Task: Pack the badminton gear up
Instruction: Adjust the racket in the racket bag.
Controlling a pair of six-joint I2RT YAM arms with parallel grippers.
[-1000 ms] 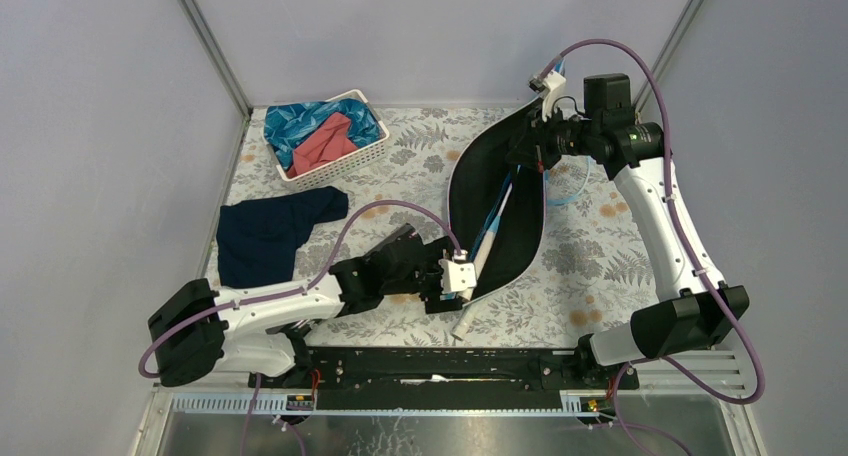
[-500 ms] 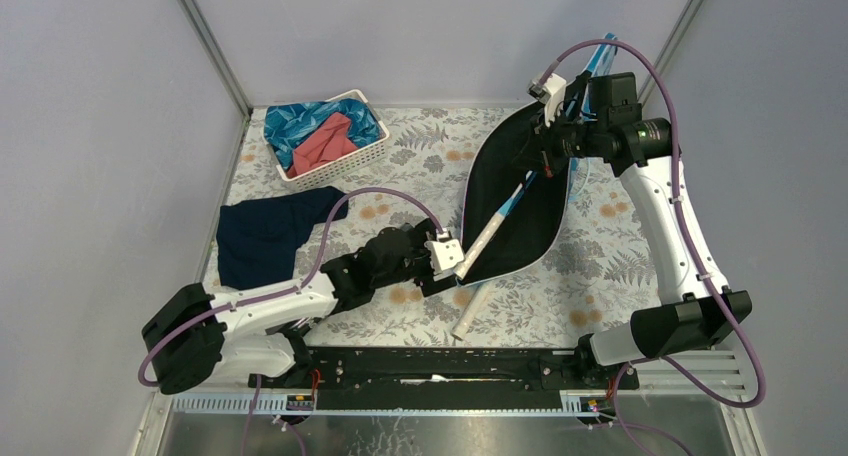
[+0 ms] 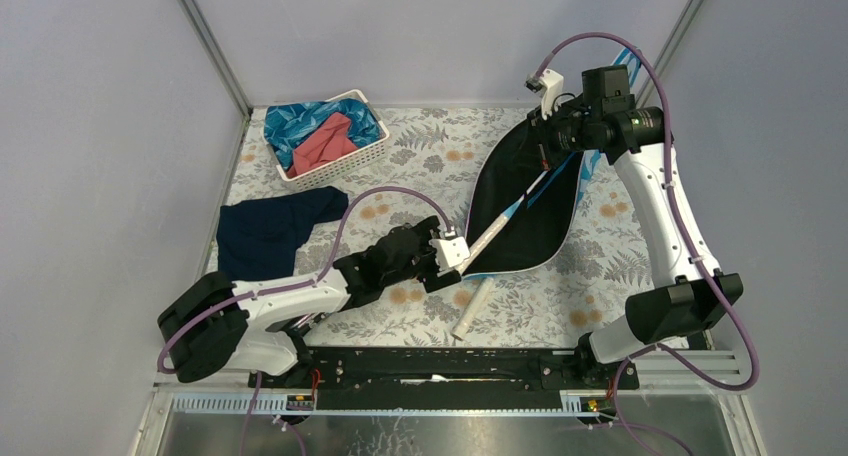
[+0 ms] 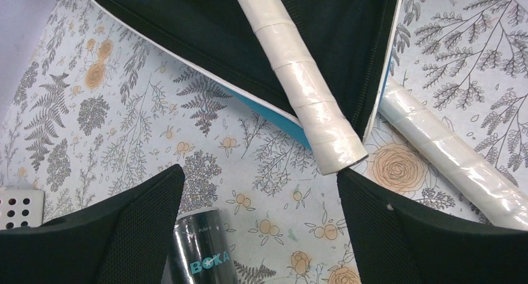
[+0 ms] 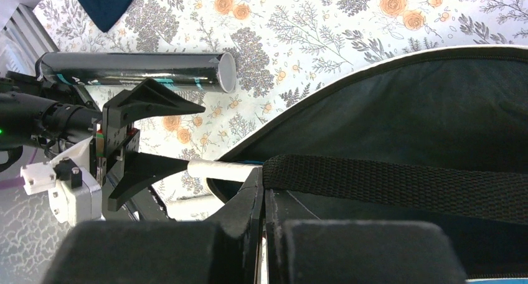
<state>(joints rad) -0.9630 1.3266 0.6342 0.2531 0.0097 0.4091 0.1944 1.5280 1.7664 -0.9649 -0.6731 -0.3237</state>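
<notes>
At two o'clock, the right gripper (image 5: 263,184) pinches the woven strap (image 5: 386,184) of the limp black fabric racket bag (image 3: 540,226). The left gripper (image 4: 258,172) gapes wide at the end of a glossy tape-wrapped white racket handle (image 4: 299,91).

Two rackets (image 4: 297,78) are showing, one bag (image 3: 530,221) is taking one of them in, and one black tube (image 5: 131,69) is lying out – one basket (image 3: 345,162) is holding two cloths (image 3: 325,141), and one dark cloth (image 3: 265,236) is lying loose

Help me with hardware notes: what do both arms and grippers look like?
Both the left arm and right arm have white links, black joint housings and a looping purple cable. The left gripper and right gripper are black with wedge-shaped fingers.
</notes>
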